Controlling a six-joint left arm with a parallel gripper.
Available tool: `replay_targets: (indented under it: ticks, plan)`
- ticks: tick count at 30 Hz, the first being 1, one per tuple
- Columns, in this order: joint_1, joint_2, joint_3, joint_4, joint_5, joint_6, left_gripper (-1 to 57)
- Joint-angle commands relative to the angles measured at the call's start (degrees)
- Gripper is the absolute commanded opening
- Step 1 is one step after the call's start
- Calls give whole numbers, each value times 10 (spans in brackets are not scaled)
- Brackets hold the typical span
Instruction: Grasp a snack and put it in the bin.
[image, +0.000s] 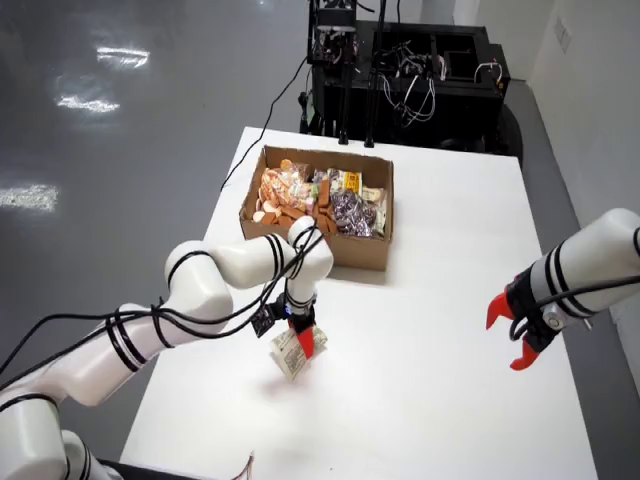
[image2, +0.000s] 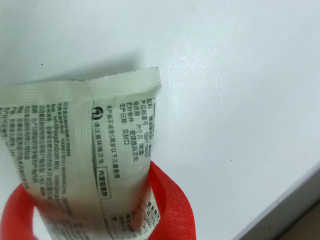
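One snack packet (image: 291, 352) sits between my red fingers (image2: 172, 210), and my jaws are closed on its lower part, one finger at each side of it in the close view from my wrist. There the packet runs from the left edge across to the middle, pale green with black printed text and a seam down its back, its crimped top edge pointing away from me toward the white table (image2: 240, 75). In the wide view my gripper (image: 303, 345) hangs near the front left of the table, the packet tilted below it; whether it touches the tabletop I cannot tell. Just behind me, toward the middle, stands the cardboard bin (image: 355, 248), already holding many snack packs. Far to the right the second arm's gripper (image: 515, 338) hovers with red fingers spread, well apart from me
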Motion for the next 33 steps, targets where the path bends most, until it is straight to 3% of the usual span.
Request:
replay_targets:
  ticks: [1, 8, 23, 33]
  plan:
    - [-2, 0, 2, 4, 0, 0, 417]
    - [-8, 1, 5, 7, 0, 0, 340]
    - [-21, 0, -6, 5, 1, 0, 110]
    - [-27, -32, -15, 24, 2, 0, 58]
